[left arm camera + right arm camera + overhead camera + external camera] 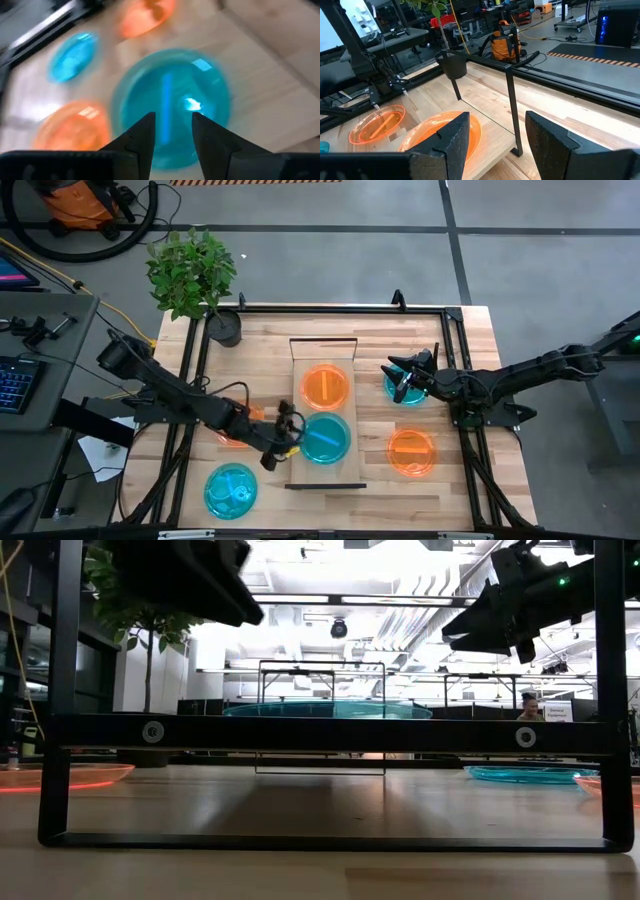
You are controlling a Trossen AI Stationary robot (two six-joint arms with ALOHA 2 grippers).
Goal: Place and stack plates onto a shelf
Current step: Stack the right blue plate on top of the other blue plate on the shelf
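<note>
Butcher-block tabletop (470, 340) with a narrow wooden shelf (325, 360) down its middle, two plates on it, four still off it.

From above, an orange plate (325, 387) and a cyan plate (325, 438) lie side by side along the shelf, not stacked; the left gripper (288, 432) sits at the cyan plate's edge, likely because it has just set that plate there. Another orange plate (234, 430) is mostly hidden under the left arm, and a cyan one (231, 490) lies nearer the front. The right gripper (408, 377) hovers over a cyan plate (404, 388), probably its next pick, with an orange plate (412, 452) nearby. At table height, the shelf edge carries the cyan plate. Left wrist camera: fingers (142, 137) parted, empty, above the cyan plate. Right wrist camera: fingers (452, 137) spread, holding nothing. A potted plant (195, 280) stands at the back corner.
</note>
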